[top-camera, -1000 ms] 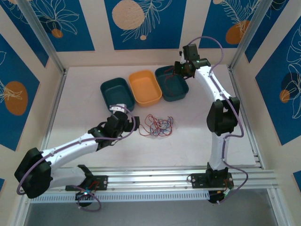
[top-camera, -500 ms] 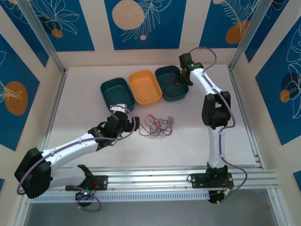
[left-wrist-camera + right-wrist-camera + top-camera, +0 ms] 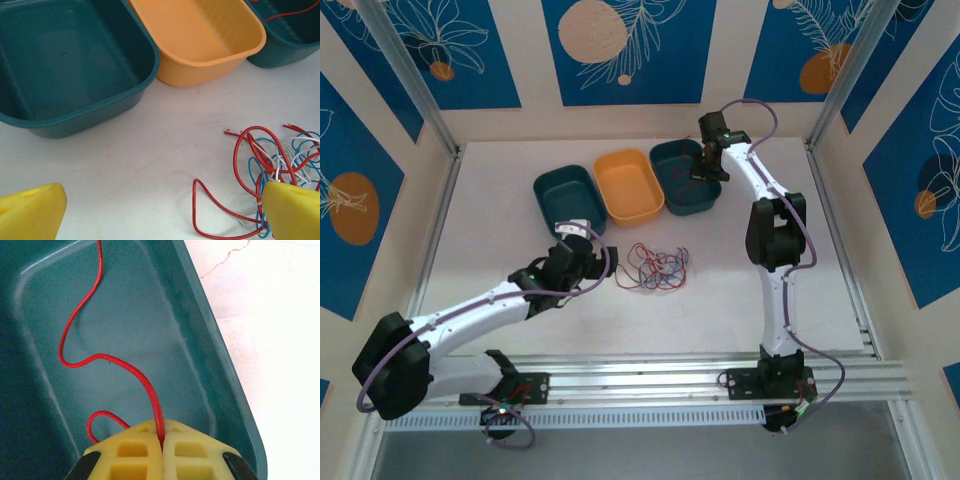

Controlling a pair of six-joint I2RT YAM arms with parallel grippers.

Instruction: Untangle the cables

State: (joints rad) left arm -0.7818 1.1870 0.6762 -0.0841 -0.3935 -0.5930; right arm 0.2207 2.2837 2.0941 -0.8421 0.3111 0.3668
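- My left gripper (image 3: 162, 215) hovers with its jaws wide apart at the edge of the cables (image 3: 272, 160), a loose red, blue and white tangle on the white table (image 3: 490, 220). If I close here, I may catch several strands together and tighten the knot.
- My right gripper (image 3: 160, 447) is clamped on one red cable (image 3: 75, 362) over the right teal tray (image 3: 220, 370). On release the springy wire may cling, or hop the rim.
- The table looks matte, and blue leaf-patterned panels (image 3: 660, 70) wall it in.

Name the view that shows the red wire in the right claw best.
Right wrist: the red wire runs from the shut right claw and curls across the teal bin, close up. Top view gives a tiny thread; left wrist, a short piece in that bin.
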